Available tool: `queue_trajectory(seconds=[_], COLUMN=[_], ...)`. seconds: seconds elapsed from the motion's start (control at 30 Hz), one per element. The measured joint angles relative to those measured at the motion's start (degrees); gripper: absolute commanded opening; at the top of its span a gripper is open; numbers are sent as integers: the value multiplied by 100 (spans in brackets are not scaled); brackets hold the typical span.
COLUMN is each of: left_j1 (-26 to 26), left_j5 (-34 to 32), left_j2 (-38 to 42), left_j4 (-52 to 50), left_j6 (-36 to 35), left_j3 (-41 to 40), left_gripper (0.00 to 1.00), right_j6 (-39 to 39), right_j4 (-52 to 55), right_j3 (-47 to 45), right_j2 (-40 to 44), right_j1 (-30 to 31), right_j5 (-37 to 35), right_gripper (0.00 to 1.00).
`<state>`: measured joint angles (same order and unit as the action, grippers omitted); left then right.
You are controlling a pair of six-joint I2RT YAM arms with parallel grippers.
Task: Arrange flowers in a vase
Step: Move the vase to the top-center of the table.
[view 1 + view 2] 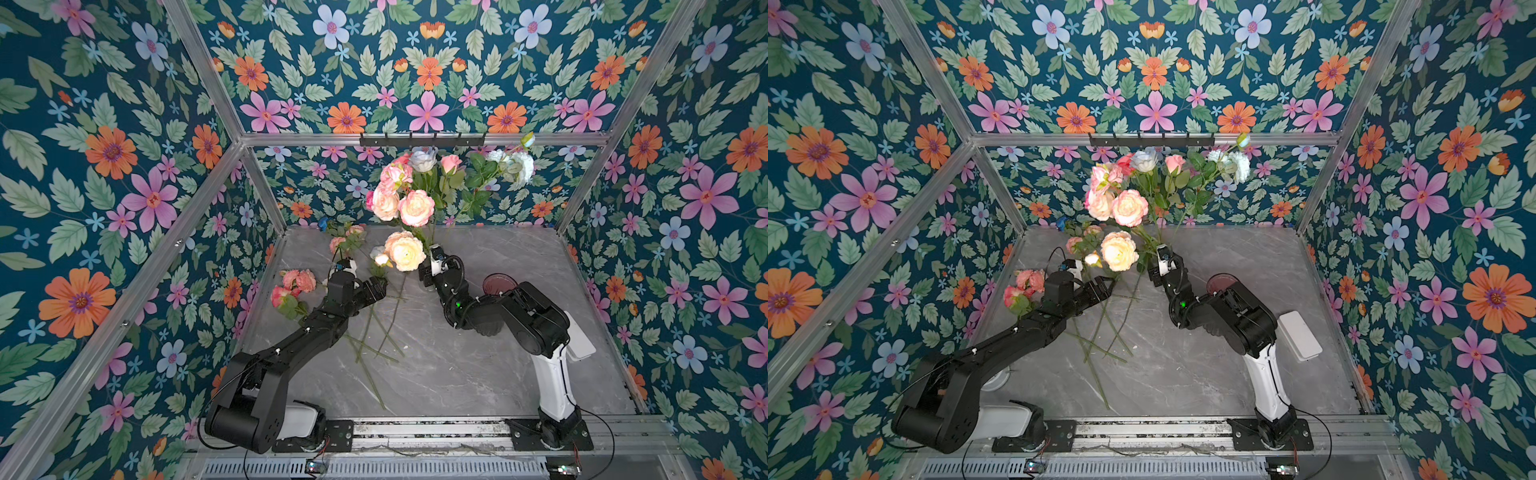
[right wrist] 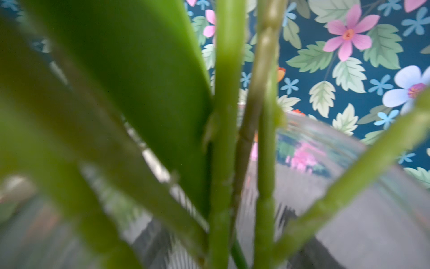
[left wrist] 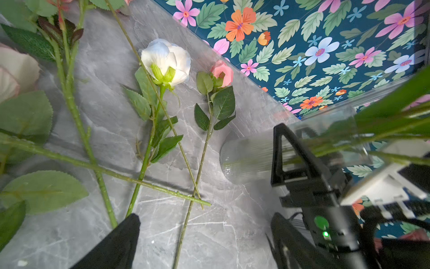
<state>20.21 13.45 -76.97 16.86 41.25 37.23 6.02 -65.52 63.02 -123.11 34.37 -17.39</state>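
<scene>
The left end effector is spread wide and empty, held low over the grey marbled desk. Between its two black fingers the thin green stem of a pink rose is framed. The stem's long axis runs straight away from the end effector, with the bloom at the far end, so the jaws would close across it, not along it. A white rose is laid just beside it, its stem end close to one finger. Two more stems are crossed over both (a tangle judged likely to drag along with any lift). The coming move is judged to be a short descent and a pinch low on one stem.

The right end effector is set at a clear ribbed glass vase, near the loose roses on the left arm's side. The vase is upright. One finger is seen flat against the glass wall and the other is hidden behind it, so a hold on the vase is judged, not plainly seen. The left arm is thus the nearer one to the loose roses, and the free one.

From the vase a bunch of flowers is fanned upward: peach-and-pink peonies, a pale rose and ruffled white heads on leafy stems. Further coral blooms are seen lying on the desk at the left arm's outer side.
</scene>
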Motion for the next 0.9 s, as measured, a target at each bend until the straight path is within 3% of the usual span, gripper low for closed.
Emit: queue_trajectory(seconds=[0.73,0.9], left_j1=[-79,-116], left_j5=[-87,-90], left_j2=[328,387], left_j4=[-501,-531], left_j6=[-120,-136], left_j3=[-11,-24], left_gripper=[90,90], right_j6=[-96,-90], right_j4=[1475,1779], right_j3=[3167,3477], right_j2=[-1652,-1766], right_j1=[-750,-809], right_j5=[-79,-190], right_gripper=[66,72])
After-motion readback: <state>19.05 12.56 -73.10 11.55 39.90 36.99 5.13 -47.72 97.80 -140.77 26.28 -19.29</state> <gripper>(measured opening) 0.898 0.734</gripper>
